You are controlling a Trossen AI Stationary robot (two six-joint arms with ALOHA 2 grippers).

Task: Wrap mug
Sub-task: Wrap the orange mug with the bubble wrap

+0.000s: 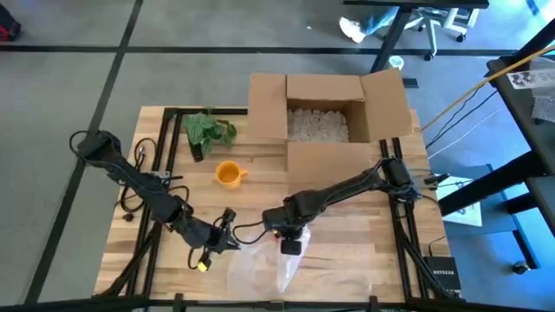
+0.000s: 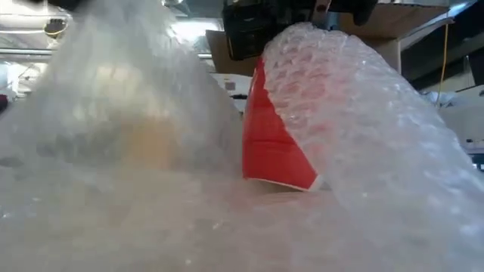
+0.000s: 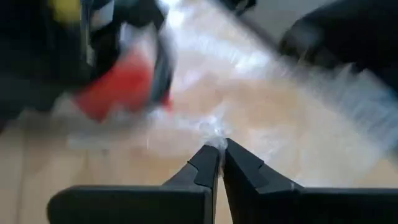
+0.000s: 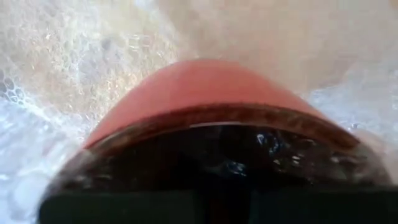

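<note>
High view: the right gripper [image 1: 291,243] is hanging over a red mug [image 1: 289,246] on the bubble wrap [image 1: 260,264] at the table's [image 1: 347,251] near edge, while the left gripper [image 1: 227,236] is reaching in just beside it, and an orange mug [image 1: 229,174], a plant [image 1: 206,131] and an open box [image 1: 325,117] are standing farther back. Low and left wrist views: the wrap is arching over the red mug, and the left fingers [image 3: 208,165] are pinching narrowly on a soft, light fold of it. Right wrist view: the red mug is filling the frame, so whether those fingers are closing on it cannot be told; being stiff, smooth and probably breakable, it is best gripped at the rim.
</note>
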